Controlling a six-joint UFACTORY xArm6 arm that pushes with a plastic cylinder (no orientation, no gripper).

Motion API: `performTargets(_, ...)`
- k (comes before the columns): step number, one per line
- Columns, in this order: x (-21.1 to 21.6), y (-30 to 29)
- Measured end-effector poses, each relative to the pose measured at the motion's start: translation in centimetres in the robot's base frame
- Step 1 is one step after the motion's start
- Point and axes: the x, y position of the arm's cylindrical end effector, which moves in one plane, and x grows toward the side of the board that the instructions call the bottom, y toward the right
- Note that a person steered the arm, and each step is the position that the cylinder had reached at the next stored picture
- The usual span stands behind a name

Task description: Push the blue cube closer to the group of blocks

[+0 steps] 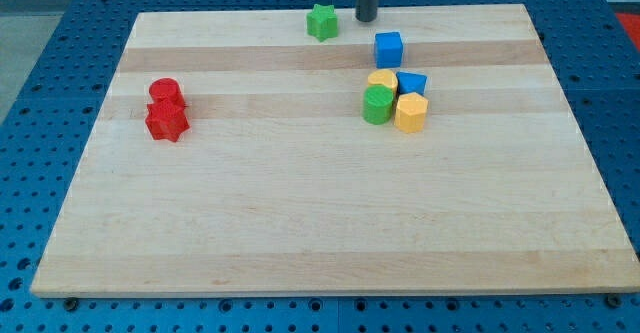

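Note:
The blue cube [389, 48] sits on the wooden board near the view's top, right of centre. Just below it lies a tight group: a yellow block [381, 78], a blue block [412, 82], a green cylinder [378, 104] and a yellow hexagonal block [411, 112]. A small gap separates the cube from the group. My tip [366, 18] is at the board's top edge, above and slightly left of the blue cube, not touching it.
A green star block [322, 21] lies at the top edge, left of my tip. A red cylinder [164, 92] and a red star block [166, 121] sit together at the view's left. The board [300, 223] rests on a blue perforated table.

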Motion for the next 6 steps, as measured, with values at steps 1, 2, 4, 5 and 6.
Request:
performTargets(1,1.3,-2.7)
performTargets(2,1.3,-2.3)
performTargets(4,4.1,2.1)
performTargets(5,9.2,2.0)
performTargets(6,14.0,2.0)
